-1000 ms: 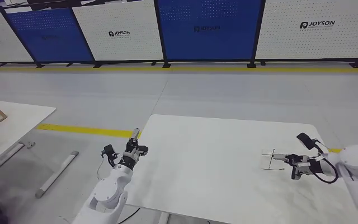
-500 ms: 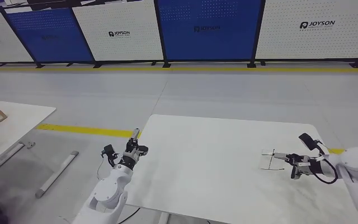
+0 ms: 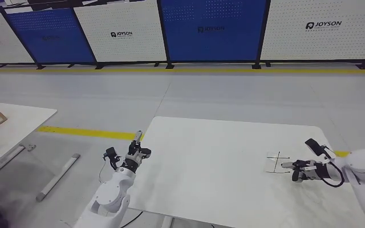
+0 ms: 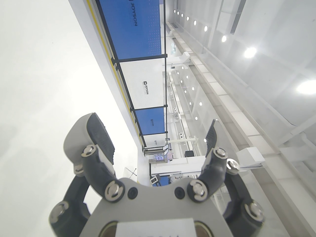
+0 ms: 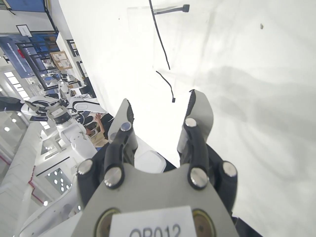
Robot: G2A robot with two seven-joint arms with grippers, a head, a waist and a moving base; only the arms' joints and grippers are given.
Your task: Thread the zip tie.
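1. The left gripper (image 4: 158, 135) sits at the left edge of the white table (image 3: 217, 176). Its claw is spread wide with nothing between the pads, and it points up and away from the tabletop.
2. The right gripper (image 5: 160, 103) is low over the table near its right end. Its claw is also spread apart and holds nothing.
3. A long zip tie (image 5: 158, 30), thin and black, lies flat on the table just ahead of the right gripper's fingertips. Its square head is at the end farther from the gripper.
4. A second zip tie (image 5: 172, 9) lies across the long one near that far end, so the two form a cross. Its head points out to one side.
5. Both ties rest on what looks like a clear sheet (image 5: 195, 48) lying on the table. Only its faint edges can be made out, so this is not certain.
6. A short curved strand (image 5: 166, 82), black with a small head, lies nearest the right gripper, between its open fingertips and the tail of the long tie. The gripper touches none of the ties.
7. The two arms are well apart, at opposite ends of the table.
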